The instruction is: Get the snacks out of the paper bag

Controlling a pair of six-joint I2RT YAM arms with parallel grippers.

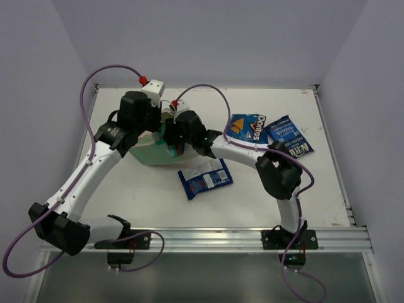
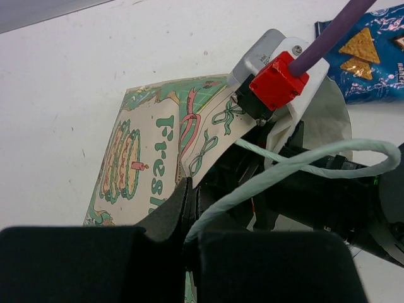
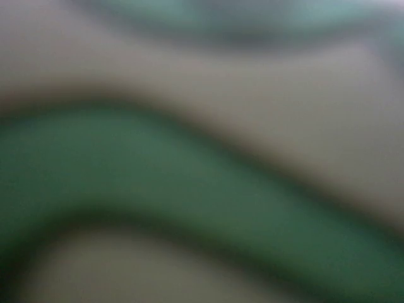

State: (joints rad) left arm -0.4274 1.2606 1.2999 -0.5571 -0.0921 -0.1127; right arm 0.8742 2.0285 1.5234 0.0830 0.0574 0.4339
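Note:
The mint-green paper bag [image 1: 148,150] lies on its side at the table's middle left, its printed face up in the left wrist view [image 2: 145,158]. My left gripper [image 2: 189,202] is shut on the bag's mouth edge, with the white string handle [image 2: 284,167] coming out from between the fingers. My right gripper [image 1: 172,140] reaches into the bag's mouth and its fingers are hidden. The right wrist view shows only a blurred green and cream surface [image 3: 202,189]. The dark blue Doritos [image 1: 247,128], a blue chip bag [image 1: 289,137] and a blue-and-white packet [image 1: 205,177] lie outside. A teal packet shows partly in the bag's mouth, by my right gripper.
The Doritos packet also shows at the top right of the left wrist view [image 2: 372,57]. The white table [image 1: 126,196] has grey walls on three sides and a metal rail [image 1: 208,238] along its near edge. Purple cables loop above both arms.

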